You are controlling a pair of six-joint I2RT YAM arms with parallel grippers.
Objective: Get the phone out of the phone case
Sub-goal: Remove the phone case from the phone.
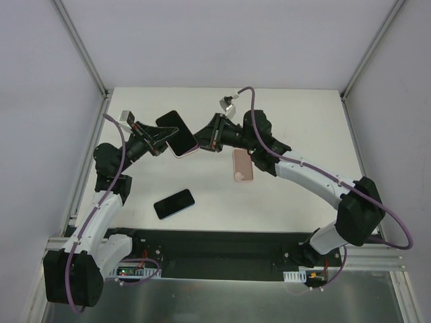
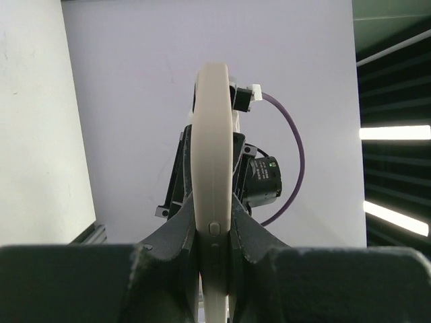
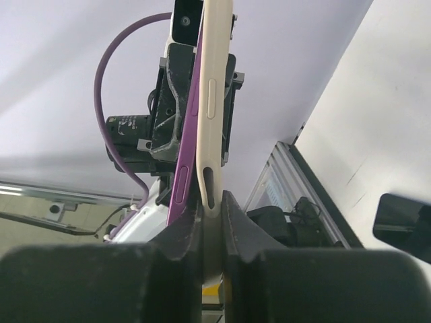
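Observation:
A purple phone (image 1: 176, 131) in a cream-pink case (image 1: 189, 152) is held in the air between both grippers, screen up. My left gripper (image 1: 159, 139) is shut on its left end; in the left wrist view the case (image 2: 212, 148) stands edge-on between the fingers of that gripper (image 2: 214, 235). My right gripper (image 1: 203, 138) grips the right end. In the right wrist view this gripper (image 3: 212, 215) is shut on the cream case edge (image 3: 213, 101) alone, and the purple phone (image 3: 183, 182) stands just outside the left finger, parted from the case at this end.
A second black-screened phone (image 1: 174, 203) lies on the white table near the front, and also shows in the right wrist view (image 3: 407, 225). A pink case (image 1: 243, 165) lies under the right arm. Frame posts stand at the table's back corners.

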